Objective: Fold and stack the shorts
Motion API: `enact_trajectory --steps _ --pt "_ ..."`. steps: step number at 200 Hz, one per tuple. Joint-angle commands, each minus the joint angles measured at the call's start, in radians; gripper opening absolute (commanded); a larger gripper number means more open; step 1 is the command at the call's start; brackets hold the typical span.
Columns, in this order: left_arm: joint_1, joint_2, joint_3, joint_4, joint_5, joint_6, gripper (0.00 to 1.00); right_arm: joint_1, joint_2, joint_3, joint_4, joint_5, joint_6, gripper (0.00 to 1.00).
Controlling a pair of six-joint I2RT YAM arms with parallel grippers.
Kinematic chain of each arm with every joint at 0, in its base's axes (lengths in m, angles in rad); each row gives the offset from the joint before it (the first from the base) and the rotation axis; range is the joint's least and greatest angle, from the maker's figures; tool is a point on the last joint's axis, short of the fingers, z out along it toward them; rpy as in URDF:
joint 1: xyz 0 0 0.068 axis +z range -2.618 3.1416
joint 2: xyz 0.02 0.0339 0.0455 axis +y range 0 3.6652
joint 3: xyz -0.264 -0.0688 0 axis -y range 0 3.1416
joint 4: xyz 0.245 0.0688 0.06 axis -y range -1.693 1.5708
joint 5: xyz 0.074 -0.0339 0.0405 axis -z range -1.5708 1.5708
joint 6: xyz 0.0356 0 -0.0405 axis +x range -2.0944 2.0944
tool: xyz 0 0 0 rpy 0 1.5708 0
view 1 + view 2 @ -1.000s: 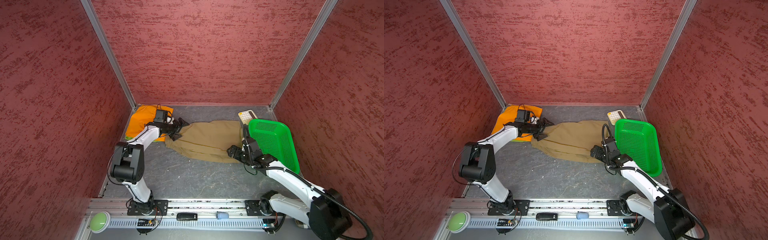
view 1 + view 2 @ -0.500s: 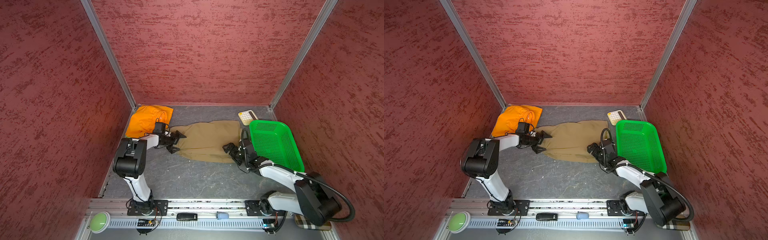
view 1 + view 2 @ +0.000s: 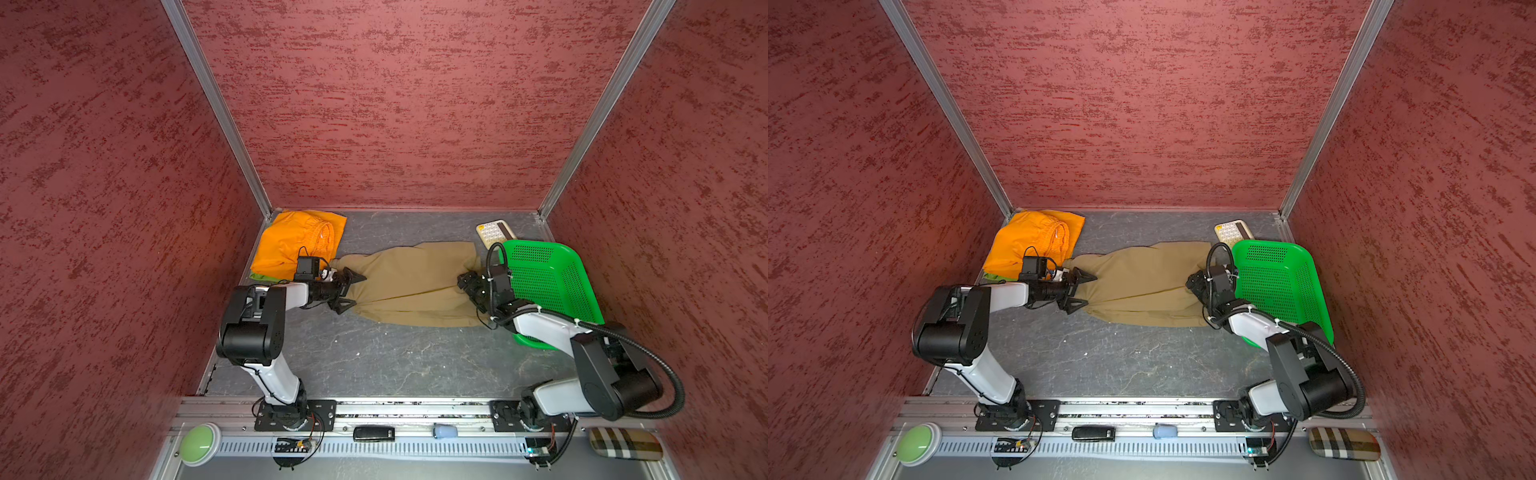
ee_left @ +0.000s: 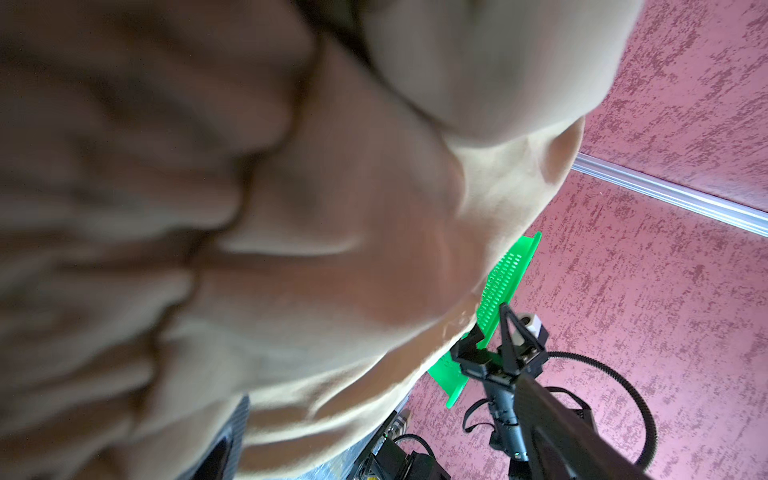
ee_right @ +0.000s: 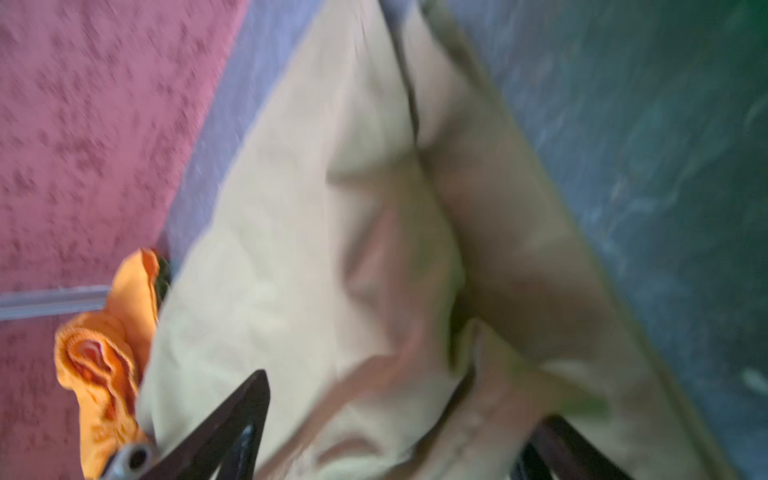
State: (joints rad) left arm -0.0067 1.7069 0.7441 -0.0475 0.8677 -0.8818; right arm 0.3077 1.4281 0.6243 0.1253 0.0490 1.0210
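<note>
Both arms have shifted since a second ago: the left gripper [image 3: 350, 292] has dropped from the upper left tip of the khaki shorts [image 3: 411, 282] to their left end, so its arm no longer crosses the orange shorts [image 3: 297, 241], and the right gripper [image 3: 467, 286] has crept a little up the frame along the right edge of the cloth. At the left of both top views, the orange shorts lie folded in the back left corner of the grey floor, with their gathered waistband showing. A sliver of lime green shorts [image 3: 259, 276] peeks out under their lower edge. Just right of them, the left gripper stands wide open, one finger on either side of the bunched left end of the khaki pair. That pair lies flat and stretched sideways across the middle of the floor, much as before, with a crease running along its length. At its right edge, the right gripper's jaws also stand apart. In the right wrist view, blurred tan fabric lies between the dark fingers [image 5: 232, 419], but whether they press on it I cannot tell. Further right, the green basket [image 3: 548, 282] sits tilted against the arm, with a small calculator [image 3: 492, 233] just behind it.
</note>
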Motion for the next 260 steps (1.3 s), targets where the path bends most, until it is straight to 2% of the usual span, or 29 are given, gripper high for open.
enact_trajectory --steps 1,29,73,110,139,191,220,260 --pt "0.011 0.02 -0.065 -0.111 -0.104 0.026 0.99 -0.014 0.02 0.079 -0.031 0.084 -0.074 0.82" --pt "0.014 0.016 -0.065 -0.109 -0.101 0.022 0.99 -0.011 0.011 0.099 -0.037 0.055 -0.084 0.76" --pt "0.015 0.048 -0.027 -0.106 -0.096 0.017 0.99 0.022 -0.092 -0.002 -0.078 0.044 -0.052 0.58" --pt "0.014 0.059 0.006 -0.113 -0.093 0.015 0.99 0.057 -0.169 -0.089 -0.127 0.073 -0.012 0.58" --pt "0.021 0.065 0.008 -0.101 -0.087 0.005 0.99 0.081 -0.164 -0.119 -0.158 0.067 0.0 0.58" --pt "0.031 0.074 -0.04 -0.028 -0.07 -0.041 0.99 0.112 -0.158 -0.212 -0.111 0.049 0.064 0.58" --pt "0.028 0.073 -0.046 -0.015 -0.07 -0.051 0.99 0.113 -0.095 -0.221 -0.064 0.062 0.056 0.57" --pt "0.014 0.075 -0.088 0.073 -0.044 -0.133 0.99 0.076 0.131 -0.063 -0.038 0.054 -0.021 0.55"
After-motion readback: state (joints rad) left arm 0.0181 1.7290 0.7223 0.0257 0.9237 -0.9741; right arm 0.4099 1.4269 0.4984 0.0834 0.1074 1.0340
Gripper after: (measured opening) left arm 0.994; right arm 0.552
